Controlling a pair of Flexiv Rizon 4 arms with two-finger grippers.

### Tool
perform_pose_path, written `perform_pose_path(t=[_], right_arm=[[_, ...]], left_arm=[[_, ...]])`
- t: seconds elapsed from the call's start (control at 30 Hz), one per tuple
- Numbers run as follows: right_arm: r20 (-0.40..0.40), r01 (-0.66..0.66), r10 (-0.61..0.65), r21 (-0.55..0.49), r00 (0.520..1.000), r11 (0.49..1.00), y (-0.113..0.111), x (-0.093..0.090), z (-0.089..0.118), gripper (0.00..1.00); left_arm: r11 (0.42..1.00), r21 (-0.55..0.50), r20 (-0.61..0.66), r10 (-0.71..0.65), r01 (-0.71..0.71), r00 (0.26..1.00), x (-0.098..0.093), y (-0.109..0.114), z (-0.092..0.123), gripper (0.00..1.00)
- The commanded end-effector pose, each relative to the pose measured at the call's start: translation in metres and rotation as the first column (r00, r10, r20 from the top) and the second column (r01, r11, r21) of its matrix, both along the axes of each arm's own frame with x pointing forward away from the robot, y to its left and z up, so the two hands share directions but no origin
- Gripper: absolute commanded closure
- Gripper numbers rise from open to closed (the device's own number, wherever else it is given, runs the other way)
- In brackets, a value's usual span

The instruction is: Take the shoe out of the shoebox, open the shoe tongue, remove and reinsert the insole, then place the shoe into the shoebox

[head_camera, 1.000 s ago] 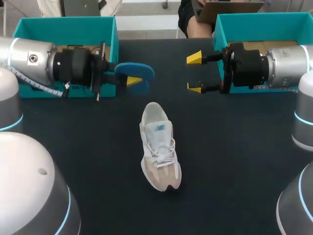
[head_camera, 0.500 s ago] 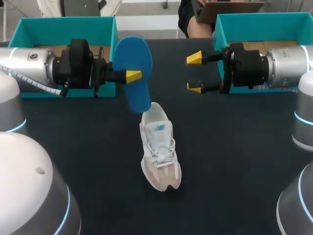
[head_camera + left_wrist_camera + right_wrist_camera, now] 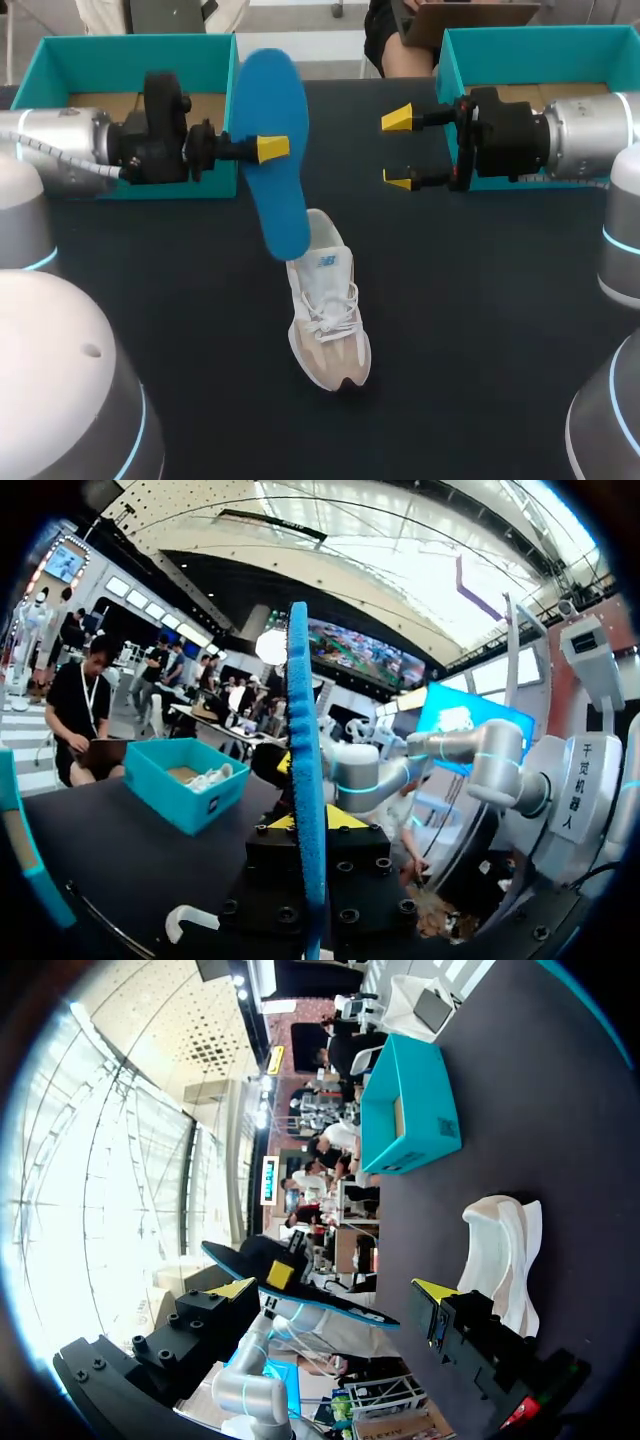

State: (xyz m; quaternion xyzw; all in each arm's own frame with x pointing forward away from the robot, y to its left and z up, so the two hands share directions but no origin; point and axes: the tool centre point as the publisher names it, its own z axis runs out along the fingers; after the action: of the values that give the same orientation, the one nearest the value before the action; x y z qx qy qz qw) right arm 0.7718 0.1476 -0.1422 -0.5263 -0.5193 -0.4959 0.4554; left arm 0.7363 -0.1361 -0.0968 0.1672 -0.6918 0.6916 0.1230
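The white lace-up shoe [image 3: 327,305] lies on the dark table, its toe toward the near edge. My left gripper [image 3: 270,150] is shut on the blue insole [image 3: 272,100], gripping its long edge. The insole hangs in the air with its broad face to the head camera, and its lower end overlaps the shoe's heel. In the left wrist view the insole [image 3: 305,760] shows edge-on between the fingers of my left gripper [image 3: 308,825]. My right gripper [image 3: 400,150] stands open and empty, to the right of the insole. In the right wrist view my right gripper [image 3: 335,1292] faces the insole [image 3: 300,1290], with the shoe [image 3: 500,1250] beside it.
A teal shoebox [image 3: 135,45] stands at the back left behind my left arm. Another teal shoebox [image 3: 540,40] stands at the back right behind my right arm. The table's near half holds only the shoe.
My left gripper has turned the insole from nearly edge-on to broad face up, and its lower end has swung down over the shoe's heel. The right arm has kept still.
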Motion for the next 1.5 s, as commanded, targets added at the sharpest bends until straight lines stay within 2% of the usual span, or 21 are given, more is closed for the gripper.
perform_pose_path(t=[0.03, 0.17, 0.23, 0.37, 0.57, 0.73, 0.83, 0.9, 1.1, 1.23, 1.5], right_arm=[[-0.001, 0.002, -0.002, -0.002, 1.0, 1.0, 0.002, 0.0, 0.0, 0.0], [-0.001, 0.002, -0.002, -0.002, 1.0, 1.0, 0.002, 0.0, 0.0, 0.0], [-0.001, 0.002, -0.002, -0.002, 1.0, 1.0, 0.002, 0.0, 0.0, 0.0], [-0.001, 0.002, -0.002, -0.002, 1.0, 1.0, 0.002, 0.0, 0.0, 0.0], [-0.001, 0.002, -0.002, -0.002, 1.0, 1.0, 0.002, 0.0, 0.0, 0.0], [-0.001, 0.002, -0.002, -0.002, 1.0, 1.0, 0.002, 0.0, 0.0, 0.0], [-0.001, 0.002, -0.002, -0.002, 1.0, 1.0, 0.002, 0.0, 0.0, 0.0], [-0.001, 0.002, -0.002, -0.002, 1.0, 1.0, 0.002, 0.0, 0.0, 0.0], [-0.001, 0.002, -0.002, -0.002, 1.0, 1.0, 0.002, 0.0, 0.0, 0.0], [0.038, 0.0, 0.003, -0.071, 0.999, 0.997, 0.007, -0.007, 0.001, 0.0], [0.052, 0.004, 0.007, -0.201, 0.999, 0.98, 0.019, -0.02, 0.015, 0.0]], left_arm=[[0.993, 0.115, -0.51, 0.029, 0.035, 0.86, 0.001, 0.001, 0.011, 1.0], [0.992, 0.11, -0.662, 0.03, 0.057, 0.749, 0.001, -0.003, 0.005, 1.0], [0.993, 0.096, -0.745, 0.027, 0.067, 0.666, -0.002, -0.005, 0.0, 1.0], [0.995, 0.081, -0.825, 0.031, 0.064, 0.564, -0.005, -0.009, -0.015, 1.0], [0.999, 0.042, -0.901, 0.029, 0.021, 0.434, -0.004, -0.011, -0.033, 1.0], [1.0, 0.013, -0.932, 0.012, 0.0, 0.362, -0.001, -0.013, -0.039, 1.0], [1.0, -0.017, -0.948, -0.017, 0.003, 0.319, 0.003, -0.015, -0.043, 1.0], [0.996, -0.083, -0.954, -0.085, 0.019, 0.289, 0.006, -0.017, -0.045, 1.0], [0.986, -0.163, -0.903, -0.164, 0.036, 0.397, 0.018, -0.023, -0.049, 1.0], [0.977, -0.208, -0.894, -0.208, 0.044, 0.396, 0.025, -0.026, -0.049, 1.0], [0.984, -0.173, -0.892, -0.175, 0.043, 0.416, 0.03, -0.033, -0.052, 1.0]])
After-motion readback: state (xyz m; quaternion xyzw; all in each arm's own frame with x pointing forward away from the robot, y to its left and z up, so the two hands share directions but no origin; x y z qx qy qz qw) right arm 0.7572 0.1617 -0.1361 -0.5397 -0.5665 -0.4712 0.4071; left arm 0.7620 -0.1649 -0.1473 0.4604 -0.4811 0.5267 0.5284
